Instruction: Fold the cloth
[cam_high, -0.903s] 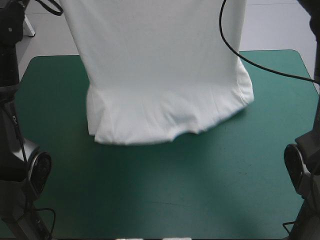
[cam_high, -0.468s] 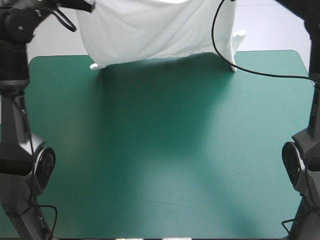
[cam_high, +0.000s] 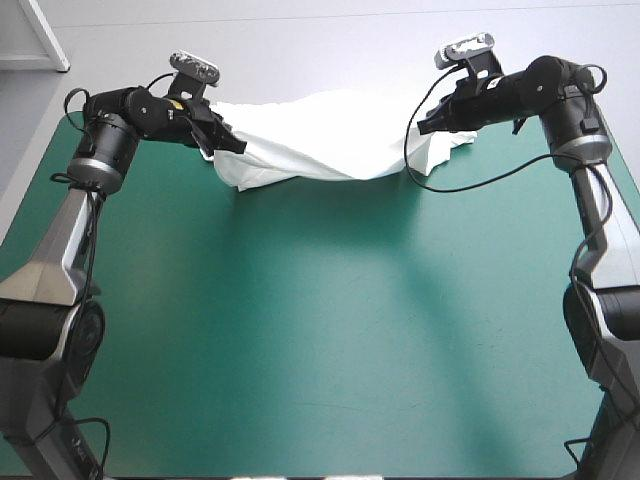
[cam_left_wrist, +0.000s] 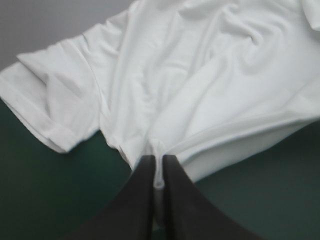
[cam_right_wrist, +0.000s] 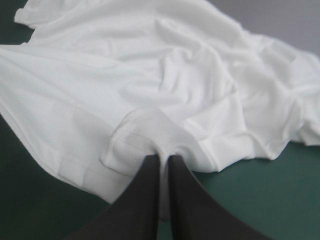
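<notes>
**Both arms reach to the far edge, T-shirt pinched between them**

The left arm rises from the near left corner of the bench (cam_high: 320, 330) and runs forward along the left edge. It bends inward at the wrist, so the left gripper (cam_high: 232, 147) points toward the middle, close to the far edge. The right arm mirrors it along the right edge. Its forearm angles inward and slightly down, and the right gripper (cam_high: 424, 124) faces the left one.

Each gripper is pinched almost closed on a fold of the T-shirt (cam_high: 320, 145). In both wrist views the black fingers meet with a ridge of white fabric caught between them. The T-shirt lies rumpled along the far edge of the teal-green bench and sags between the two grippers. One sleeve is spread out beside the left gripper.
</notes>
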